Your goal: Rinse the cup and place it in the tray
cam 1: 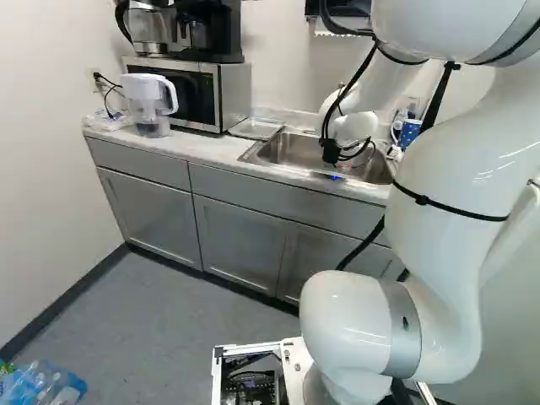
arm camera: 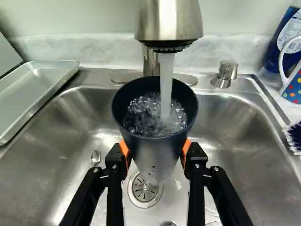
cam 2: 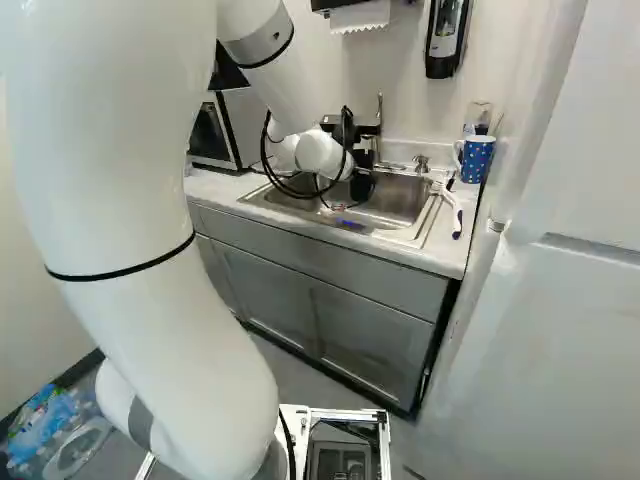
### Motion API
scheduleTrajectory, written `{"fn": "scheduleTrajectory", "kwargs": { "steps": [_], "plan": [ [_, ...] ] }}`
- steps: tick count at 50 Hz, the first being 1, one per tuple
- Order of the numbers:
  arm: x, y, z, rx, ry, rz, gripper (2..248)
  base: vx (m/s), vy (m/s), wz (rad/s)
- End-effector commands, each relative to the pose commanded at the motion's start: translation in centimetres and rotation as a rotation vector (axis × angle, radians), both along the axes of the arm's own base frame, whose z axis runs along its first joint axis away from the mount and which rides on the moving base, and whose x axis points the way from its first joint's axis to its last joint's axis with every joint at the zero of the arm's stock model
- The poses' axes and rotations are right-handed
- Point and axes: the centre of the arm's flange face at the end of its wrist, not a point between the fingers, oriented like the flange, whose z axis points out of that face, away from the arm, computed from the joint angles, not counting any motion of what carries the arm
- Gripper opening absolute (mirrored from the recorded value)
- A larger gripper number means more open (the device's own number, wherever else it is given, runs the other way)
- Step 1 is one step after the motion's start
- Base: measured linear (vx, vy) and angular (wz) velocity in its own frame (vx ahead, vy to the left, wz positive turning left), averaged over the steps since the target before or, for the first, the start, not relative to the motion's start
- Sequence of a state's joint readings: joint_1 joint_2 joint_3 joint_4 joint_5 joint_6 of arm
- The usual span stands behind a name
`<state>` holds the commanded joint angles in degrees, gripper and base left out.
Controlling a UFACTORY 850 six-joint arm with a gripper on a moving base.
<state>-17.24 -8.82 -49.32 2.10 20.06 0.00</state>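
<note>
From here, the black two-fingered gripper has its orange pads closed on a tapered, dark-rimmed metal cup over the sink. Partly filled, wet and smooth, it might slip down between them; a quick tilt might splash the smooth, round-cornered steel sink. The rounded metal faucet pours into it. Beside the basin, the shallow metal tray has a raised rim that could tip a low-carried cup.

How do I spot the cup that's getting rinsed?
Find the stainless steel sink. Above its round drain, a black two-fingered gripper holds a tapering, dark-rimmed silvery cup under running water. Unlike the blue spotted mug beside the sink, it shows no handle.
</note>
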Motion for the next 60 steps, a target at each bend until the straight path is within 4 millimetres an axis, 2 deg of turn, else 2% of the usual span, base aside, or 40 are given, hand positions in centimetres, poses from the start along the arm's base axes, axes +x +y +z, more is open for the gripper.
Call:
{"fn": "scheduleTrajectory", "kwargs": {
  "steps": [14, 46, 60],
  "plan": [
    [0.2, 0.5, 0.2, -0.001, -0.004, 0.011, 122, 0.000, 0.000, 0.000],
    [-0.2, 5.6, 3.6, -0.017, -0.066, 0.102, 122, 0.000, 0.000, 0.000],
    [1.1, 7.4, 4.4, -0.019, -0.083, 0.142, 122, 0.000, 0.000, 0.000]
  ]
}}
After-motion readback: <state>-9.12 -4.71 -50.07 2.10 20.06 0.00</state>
